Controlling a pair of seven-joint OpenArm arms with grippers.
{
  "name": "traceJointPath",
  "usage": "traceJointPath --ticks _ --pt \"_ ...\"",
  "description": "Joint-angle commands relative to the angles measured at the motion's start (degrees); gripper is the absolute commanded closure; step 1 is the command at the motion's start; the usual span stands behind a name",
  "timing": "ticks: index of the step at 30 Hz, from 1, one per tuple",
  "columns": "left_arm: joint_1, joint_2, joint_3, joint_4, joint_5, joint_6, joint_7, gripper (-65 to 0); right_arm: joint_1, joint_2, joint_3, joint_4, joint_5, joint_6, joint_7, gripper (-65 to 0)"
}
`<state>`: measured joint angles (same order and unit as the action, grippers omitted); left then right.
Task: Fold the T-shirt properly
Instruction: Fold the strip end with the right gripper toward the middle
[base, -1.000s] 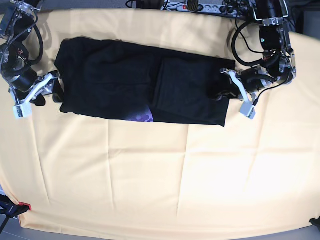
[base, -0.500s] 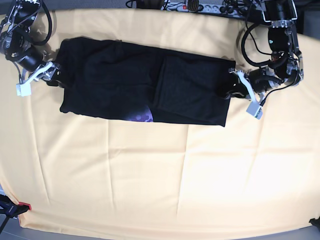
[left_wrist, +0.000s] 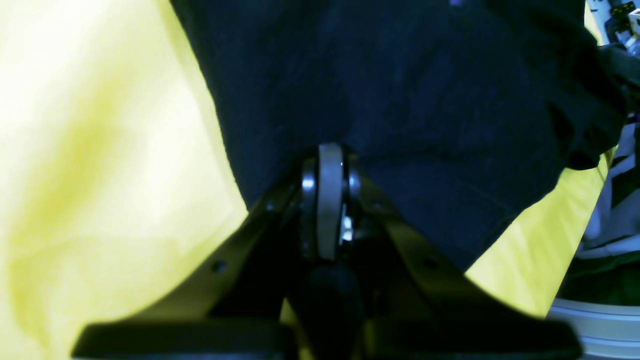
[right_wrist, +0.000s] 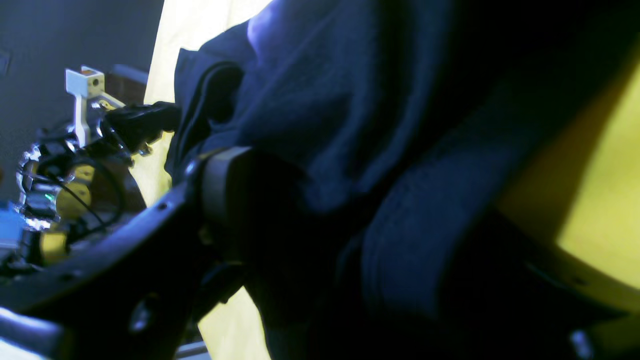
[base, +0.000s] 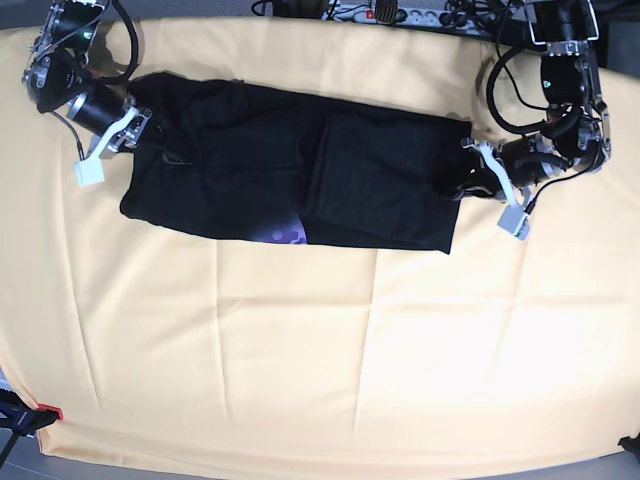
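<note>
While the large black cotton T-shirt (base: 290, 180) lay folded into a long band, end folds remained. The left pincer (base: 462, 183) was pressed together at its hem; the right pincer (base: 135, 125) gaped around bunched cloth.

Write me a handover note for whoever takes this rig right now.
Left gripper: shut at one end of the large black cotton T-shirt; a pinch cannot be confirmed.
Right gripper: jaws open around bunched cloth at the opposite end.
Shirt lies as a long band on the pale yellow cloth, one panel already folded over.
Left: close the right grip, fold the ends together.
</note>
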<state>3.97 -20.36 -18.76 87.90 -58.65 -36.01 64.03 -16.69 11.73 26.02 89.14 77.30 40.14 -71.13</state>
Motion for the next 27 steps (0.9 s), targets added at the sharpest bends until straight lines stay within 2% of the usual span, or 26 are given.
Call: traceJointPath --ticks 1,4,5,8,13,17,22,27 --pt "-0.81 -0.90 -0.39 0.70 -1.92 0.02 -1.05 0.0 0.72 0.20 -0.57 0.52 0.20 -0.14 -0.50 -30.6" --pt "-0.81 -0.90 -0.42 0.70 -2.08 0.02 -1.05 0.0 2.43 0.39 -0.48 0.57 0.00 -0.14 -0.52 -3.5" --pt "-0.81 -0.92 -0.42 0.70 -2.40 0.02 -1.05 0.0 2.95 0.55 -0.48 0.70 0.07 -0.14 -0.52 0.0" --pt "-0.83 -0.92 -0.42 0.70 -3.61 0.02 -1.05 0.0 4.66 0.70 -0.44 2.01 0.00 -0.14 -0.79 0.0" --pt "-0.96 -0.92 -0.46 0.70 -7.87 0.02 -0.98 0.0 7.30 1.79 -0.42 7.30 -1.09 -0.14 -5.07 0.0" --pt "-1.01 -0.92 -2.71 0.74 -9.44 0.04 -0.57 0.0 7.72 4.33 -0.42 13.77 -9.81 -0.14 -4.98 0.0" --pt "-0.98 -0.92 -8.59 0.74 -9.42 0.07 -0.57 0.0 7.69 10.56 -0.42 17.29 -21.46 -0.15 -0.37 0.0" --pt "-0.94 -0.92 -12.15 0.74 -9.38 0.07 -0.11 0.0 7.98 16.22 -0.42 18.27 -30.10 -6.38 1.68 0.0"
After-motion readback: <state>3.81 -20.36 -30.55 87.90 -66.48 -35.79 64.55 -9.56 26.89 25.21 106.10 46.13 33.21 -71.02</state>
